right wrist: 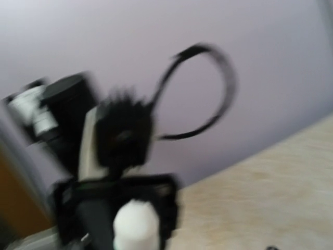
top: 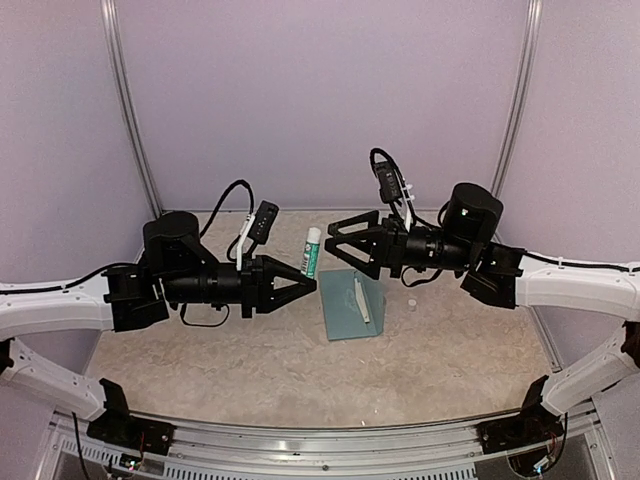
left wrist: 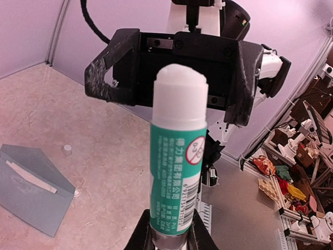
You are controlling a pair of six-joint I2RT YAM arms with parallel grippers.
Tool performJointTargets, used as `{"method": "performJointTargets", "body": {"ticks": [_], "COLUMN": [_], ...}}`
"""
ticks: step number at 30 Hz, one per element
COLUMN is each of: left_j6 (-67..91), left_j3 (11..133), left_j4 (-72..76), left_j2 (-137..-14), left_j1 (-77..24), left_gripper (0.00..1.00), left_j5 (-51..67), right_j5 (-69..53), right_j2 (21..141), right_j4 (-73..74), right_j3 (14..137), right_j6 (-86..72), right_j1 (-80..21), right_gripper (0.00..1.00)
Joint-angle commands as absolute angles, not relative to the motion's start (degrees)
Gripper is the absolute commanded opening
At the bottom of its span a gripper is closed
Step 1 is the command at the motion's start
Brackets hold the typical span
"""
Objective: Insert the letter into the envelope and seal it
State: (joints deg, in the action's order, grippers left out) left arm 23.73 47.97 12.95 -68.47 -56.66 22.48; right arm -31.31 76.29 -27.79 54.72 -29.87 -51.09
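Left gripper: pinched nearly shut on the foot of the glue stick, carrying it clear of the worktop, left of centre.
Glue stick: green-and-white barrel, capped, with its white cap on at the top end. It seems to stand about upright, its tip close in front of the facing gripper.
Envelope: teal-blue and flat on the worktop just right of centre, below and between the two arms, with neither arm touching it. A white strip lies across it. Whether the letter is already inside cannot be told.
Right gripper: jaws spread wide with nothing between them, hanging in the air just beyond the capped tip. Its own camera view is too smeared to add more.
White piece: a small white cylinder on the worktop just right of the envelope, not the stick's cap.
Step in hand: by the look of it, the glue is still capped and the seal is not yet made, so pulling off the cap comes next.
Doing it well: keep the low grip firm so the barrel cannot pivot, then let the right gripper take hold of the cap and pull it off. After that, draw the bare end along the flap's edge lightly rather than pressing hard, because thin paper will slide or wrinkle. The free right arm would do best taking the cap off first. Glue should stay on the flap's margin, off the worktop and off the pocket's mouth. Confirm the letter is fully in before the flap is folded and pressed.
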Motion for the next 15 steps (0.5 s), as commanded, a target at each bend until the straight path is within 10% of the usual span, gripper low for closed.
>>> {"method": "performJointTargets", "body": {"ticks": [1, 15], "left_j6": [23.65, 24.13], "left_j3": [48.30, 49.94], "left_j4": [17.82, 18.28], "left_j2": [-67.06, -70.15], "left_j1": [-56.76, -57.63], "left_gripper": [0.00, 0.00], "left_j5": [32.57, 36.21], "right_j5": [-45.16, -51.30], "right_j2": [77.23, 83.36], "right_j4": [-37.97, -45.88], "right_j3": [53.72, 56.94], "right_j6": [-31.24, -34.13], "right_j1": [-51.36, -53.94], "right_gripper": [0.77, 0.48]}}
